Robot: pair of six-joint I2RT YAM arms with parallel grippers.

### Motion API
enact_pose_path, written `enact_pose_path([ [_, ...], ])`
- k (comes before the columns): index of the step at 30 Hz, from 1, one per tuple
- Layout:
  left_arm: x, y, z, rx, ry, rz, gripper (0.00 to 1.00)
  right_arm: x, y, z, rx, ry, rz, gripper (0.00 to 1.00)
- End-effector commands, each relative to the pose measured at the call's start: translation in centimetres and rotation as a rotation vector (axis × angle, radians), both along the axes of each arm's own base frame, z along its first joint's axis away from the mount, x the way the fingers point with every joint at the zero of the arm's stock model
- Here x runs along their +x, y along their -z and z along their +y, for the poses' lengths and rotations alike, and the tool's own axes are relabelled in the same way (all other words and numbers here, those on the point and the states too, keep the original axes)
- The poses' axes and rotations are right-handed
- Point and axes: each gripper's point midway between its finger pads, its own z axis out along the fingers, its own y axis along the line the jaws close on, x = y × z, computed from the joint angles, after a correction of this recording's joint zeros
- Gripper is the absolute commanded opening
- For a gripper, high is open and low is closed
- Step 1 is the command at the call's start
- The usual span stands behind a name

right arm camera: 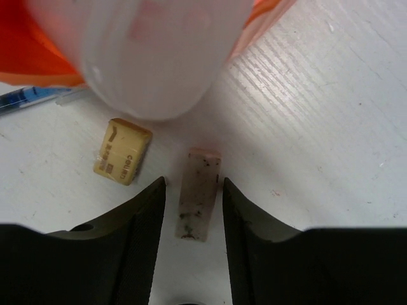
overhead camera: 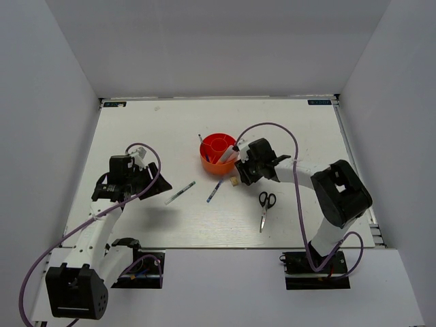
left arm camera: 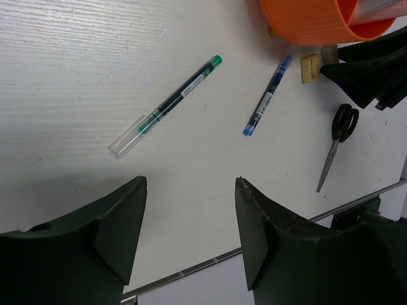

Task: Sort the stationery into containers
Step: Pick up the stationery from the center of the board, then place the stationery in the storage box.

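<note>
Straddling the pale eraser point(right arm camera: 199, 190) with my right tool point(right arm camera: 192, 184), now closing, I see its long axis running 12 to 6 between the jaws.

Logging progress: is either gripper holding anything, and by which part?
Left gripper: nothing, jaws open. Right gripper: fingers flank the pale eraser along its long sides on the table; clamped or not cannot be told.
</note>
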Motion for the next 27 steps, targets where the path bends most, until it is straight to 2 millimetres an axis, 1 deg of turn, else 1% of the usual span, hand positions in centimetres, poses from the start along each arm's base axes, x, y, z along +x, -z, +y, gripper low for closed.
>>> enact_pose_path([
  [1,-0.1,-0.5,-0.2,-0.010,0.018,-0.030,0.68,-1.3,2.0,-1.5,-0.068,0.010,0.019,0.44],
  [3,-0.1,-0.3,-0.1,-0.006,0.013,-0.024,0.68,-1.8,2.3,-1.8,-0.077,0.010,0.041,0.36],
  [4,-0.1,-0.4,-0.1,-0.005,0.016,-0.026,0.68,-1.9,2.2,-1.8,-0.076,0.009,0.046,0.28],
  [5,-0.2,-0.4,-0.1,-0.004,0.017,-0.028,0.68,-2.1,2.2,-1.8,-0.076,0.004,0.050,0.13],
  [6,-0.1,-0.4,0.0,-0.004,0.013,-0.026,0.68,-2.5,2.2,-2.0,-0.083,-0.001,0.064,0.06],
  [7,-0.2,-0.3,0.0,-0.003,0.014,-0.027,0.68,-2.4,1.8,-2.1,-0.078,0.002,0.056,0.00],
  [8,-0.2,-0.4,0.0,0.000,0.015,-0.029,0.68,-2.3,1.3,-2.0,-0.069,0.000,0.045,0.00],
  [9,-0.2,-0.2,0.0,0.000,0.011,-0.022,0.68,-2.2,-0.1,-2.0,-0.050,0.000,0.015,0.00],
  [11,-0.2,-0.3,0.0,0.001,0.012,-0.029,0.68,-2.2,-1.0,-2.5,-0.072,-0.020,-0.013,0.00],
  [12,-0.1,-0.4,0.0,0.001,0.012,-0.034,0.68,-1.7,-3.0,-2.4,-0.055,-0.027,-0.061,0.00],
  [13,-0.1,-0.4,0.0,-0.002,0.013,-0.030,0.68,-1.5,-3.7,-3.0,-0.094,-0.051,-0.085,0.00],
  [15,-0.2,-0.3,-0.1,-0.006,0.018,-0.028,0.68,-0.1,-6.5,-3.1,-0.100,-0.066,-0.167,0.00],
  [16,-0.2,-0.4,-0.1,-0.006,0.016,-0.030,0.68,0.7,-7.3,-4.0,-0.146,-0.041,-0.204,0.00],
  [17,-0.2,-0.3,-0.1,-0.007,0.017,-0.028,0.68,1.7,-9.1,-4.1,-0.167,-0.043,-0.244,0.00],
  [19,-0.2,-0.3,-0.1,-0.007,0.017,-0.028,0.68,3.1,-10.3,-4.9,-0.211,-0.018,-0.288,0.00],
  [20,-0.1,-0.5,-0.1,-0.007,0.017,-0.033,0.68,4.5,-12.0,-4.8,-0.212,-0.013,-0.336,0.00],
  [21,-0.2,-0.3,-0.1,-0.008,0.018,-0.025,0.68,4.9,-12.0,-5.0,-0.222,-0.010,-0.336,0.00],
  [22,-0.1,-0.3,-0.2,-0.010,0.020,-0.030,0.68,6.0,-12.9,-4.0,-0.198,-0.015,-0.364,0.00],
  [23,-0.2,-0.3,-0.2,-0.008,0.020,-0.027,0.68,7.2,-14.2,-3.5,-0.189,-0.020,-0.402,0.00],
  [24,-0.1,-0.3,-0.2,-0.009,0.023,-0.028,0.68,8.0,-12.9,-3.1,-0.196,-0.029,-0.376,0.00],
  [26,-0.1,-0.3,-0.1,-0.007,0.021,-0.026,0.68,10.0,-15.4,-1.2,-0.129,-0.040,-0.412,0.00],
  [27,-0.2,-0.2,-0.2,-0.008,0.024,-0.026,0.68,11.1,-15.8,-0.2,-0.108,-0.048,-0.416,0.00],
])
